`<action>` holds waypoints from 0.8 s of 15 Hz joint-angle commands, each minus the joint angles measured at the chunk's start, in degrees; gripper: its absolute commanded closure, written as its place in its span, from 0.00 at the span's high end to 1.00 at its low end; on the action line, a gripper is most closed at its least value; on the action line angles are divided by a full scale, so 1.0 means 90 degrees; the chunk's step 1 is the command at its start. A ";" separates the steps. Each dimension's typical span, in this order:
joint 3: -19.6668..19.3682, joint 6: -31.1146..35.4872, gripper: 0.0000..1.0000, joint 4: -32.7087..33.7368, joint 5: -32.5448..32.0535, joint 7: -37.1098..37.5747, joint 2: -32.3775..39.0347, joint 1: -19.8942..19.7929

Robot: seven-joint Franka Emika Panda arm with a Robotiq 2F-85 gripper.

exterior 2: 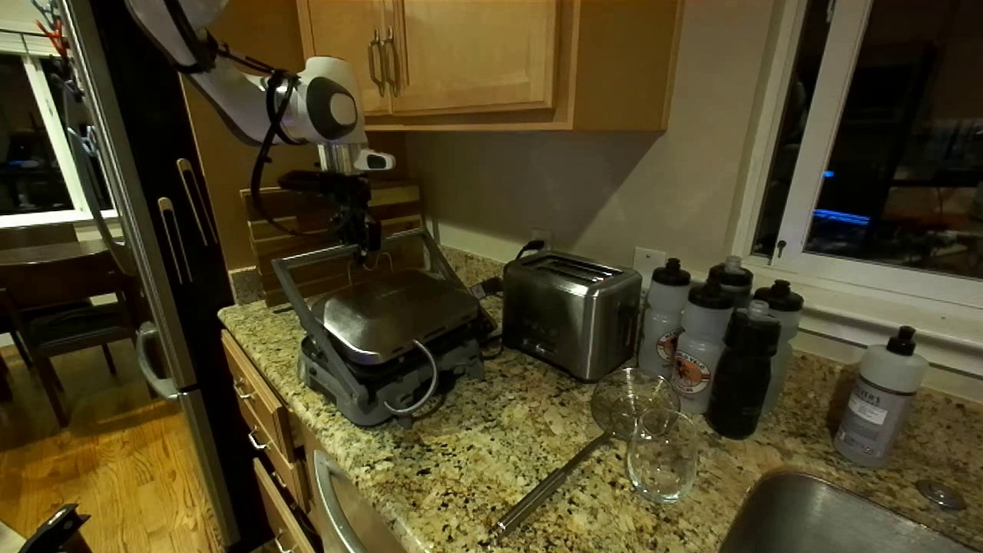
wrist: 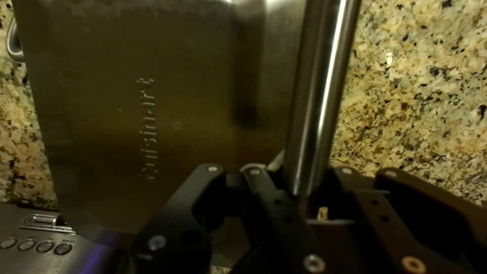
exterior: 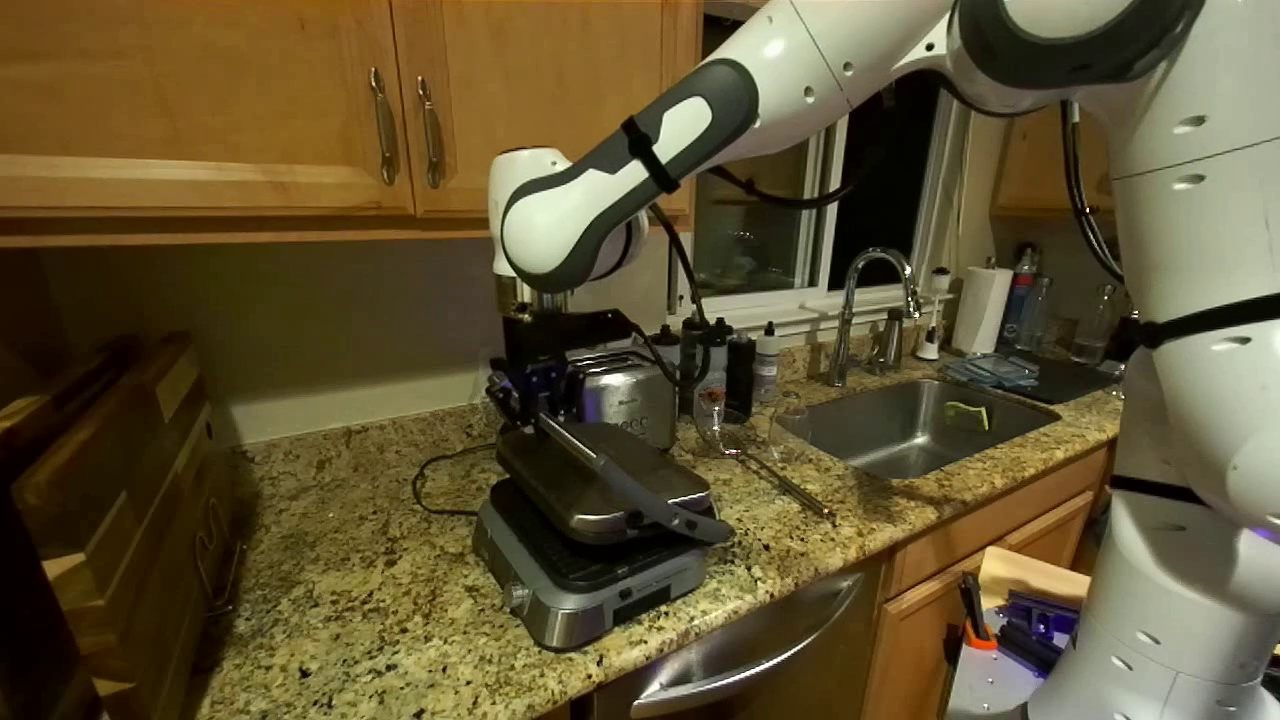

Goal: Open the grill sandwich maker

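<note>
The silver-grey grill sandwich maker sits on the granite counter near the front edge, and it also shows in an exterior view. Its steel lid is raised a little at an angle, with a narrow gap above the ribbed black lower plate. The handle bar stands tilted up off the lid. My gripper points down at the bar around its middle. In the wrist view the bar runs between the gripper's fingertips, which look closed on it. The contact itself is dark.
A chrome toaster stands close behind the sandwich maker. Several bottles, a glass and a long-handled strainer are beside it. Wooden boards stand on the opposite side. Wall cabinets hang above; a sink lies farther along.
</note>
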 commanded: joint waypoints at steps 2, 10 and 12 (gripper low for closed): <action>0.0004 0.0146 0.05 -0.0673 0.0226 -0.0252 -0.0815 -0.0127; -0.0030 0.0118 0.08 -0.0291 0.0157 -0.0164 -0.0350 -0.0120; -0.0030 0.0120 0.08 -0.0292 0.0159 -0.0165 -0.0350 -0.0120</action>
